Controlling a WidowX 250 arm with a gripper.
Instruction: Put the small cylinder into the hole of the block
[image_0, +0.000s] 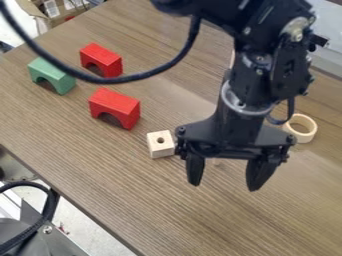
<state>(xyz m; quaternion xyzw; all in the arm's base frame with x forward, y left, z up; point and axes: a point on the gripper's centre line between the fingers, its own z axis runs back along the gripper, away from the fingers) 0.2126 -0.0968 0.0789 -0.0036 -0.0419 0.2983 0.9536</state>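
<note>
The black gripper (224, 185) hangs right of the view's centre with its two fingers spread apart and nothing held between the tips. Just left of it, the pale wooden block (161, 148) sits on the table, its round hole facing up with nothing standing in it. A small bit of pale wood (216, 161) peeks out below the gripper's body, between the fingers; it may be the small cylinder, mostly hidden by the gripper.
Two red arch blocks (115, 107) (101, 58) and a green arch block (52, 75) stand at the upper left of the wooden table (200, 225). A pale wooden ring (311, 131) lies right of the gripper. A black cable (143, 74) loops over the upper left.
</note>
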